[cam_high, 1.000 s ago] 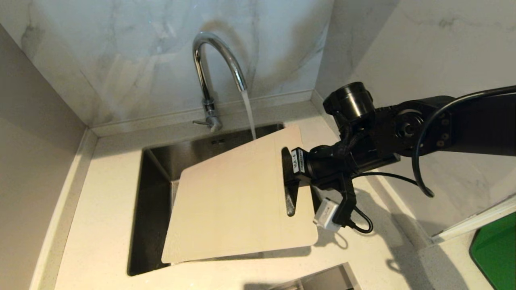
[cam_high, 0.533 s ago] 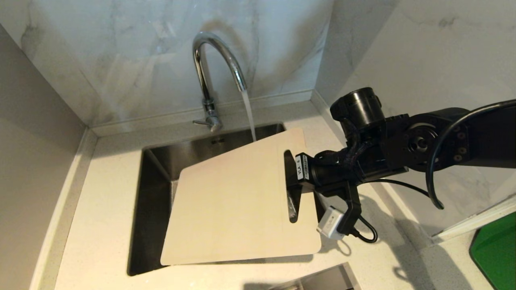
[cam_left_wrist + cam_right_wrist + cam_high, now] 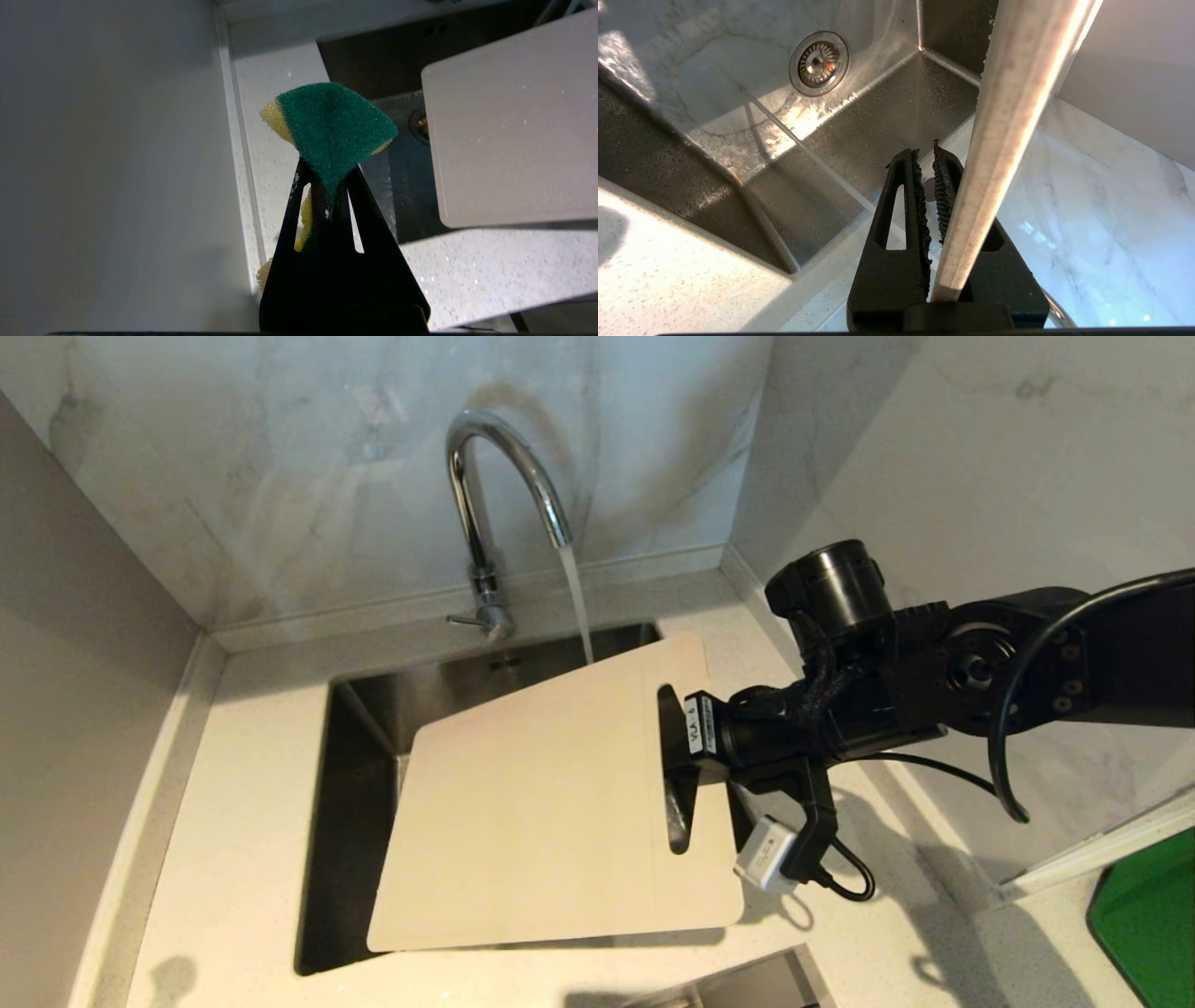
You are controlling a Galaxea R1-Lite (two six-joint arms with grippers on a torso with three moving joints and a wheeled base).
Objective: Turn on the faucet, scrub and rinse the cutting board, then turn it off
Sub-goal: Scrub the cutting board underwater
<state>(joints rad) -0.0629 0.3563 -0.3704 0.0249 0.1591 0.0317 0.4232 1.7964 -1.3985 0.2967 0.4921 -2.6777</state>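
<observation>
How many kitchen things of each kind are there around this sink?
Faucet: 1
Cutting board: 1
Sponge: 1
Sink: 1
Green tray: 1
Total: 5

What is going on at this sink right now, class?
The faucet is running into the sink. The right gripper holds the cutting board by its handle-slot end, tilted over the basin. The left gripper, out of the head view, is shut on a green-and-yellow sponge beside the board, not touching it; scrubbing hasn't begun.
</observation>
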